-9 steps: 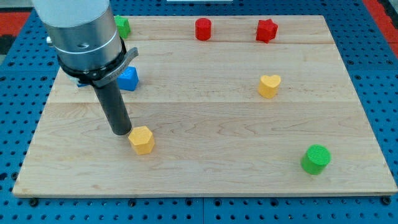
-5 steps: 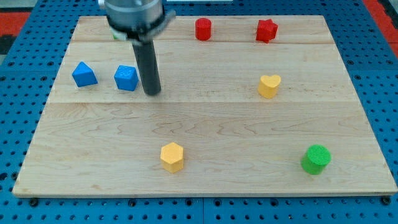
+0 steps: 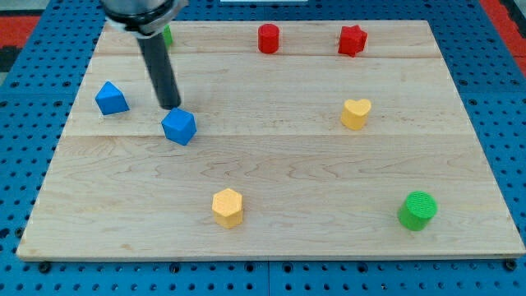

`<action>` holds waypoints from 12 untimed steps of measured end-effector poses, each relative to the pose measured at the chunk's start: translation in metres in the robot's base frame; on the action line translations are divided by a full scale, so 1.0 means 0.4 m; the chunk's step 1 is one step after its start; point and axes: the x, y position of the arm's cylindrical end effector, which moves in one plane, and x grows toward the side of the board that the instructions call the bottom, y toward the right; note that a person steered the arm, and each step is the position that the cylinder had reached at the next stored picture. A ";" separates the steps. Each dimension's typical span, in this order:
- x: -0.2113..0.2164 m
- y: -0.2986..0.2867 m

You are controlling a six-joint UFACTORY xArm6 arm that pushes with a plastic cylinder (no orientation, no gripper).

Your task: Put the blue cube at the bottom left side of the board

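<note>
Eight blocks on a wooden board [image 3: 271, 205], listed from the view's bottom to its top.

Bottom band: yellow hexagonal block [image 3: 228, 207], left of centre, close to the bottom edge; green cylinder [image 3: 417, 210], at the view's right, near the right edge. The bottom left corner holds no block, and bare wood runs from it up to the blue pieces.

Middle band: blue cube [image 3: 178, 127], left of centre, turned so that one corner points toward the view's bottom; light top face, darker sides; well apart from the left edge and from the bottom edge. Blue block with a peaked top [image 3: 111, 98], further left and slightly higher, near the left edge. Yellow heart block [image 3: 356, 113], at the right, with open wood around it.

Top band: red cylinder [image 3: 269, 38]; red star-like block [image 3: 352, 39]; green block [image 3: 167, 34], shape not made out, mostly hidden behind the rod.

Arm: dark rod leaning from the top left; its tip [image 3: 171, 107] sits just above the blue cube's upper left, touching or nearly so. The arm carries no hand, so nothing is spread or pinched.
</note>
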 end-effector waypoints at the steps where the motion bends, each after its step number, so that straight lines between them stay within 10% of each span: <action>1: 0.075 0.032; 12: 0.386 -0.094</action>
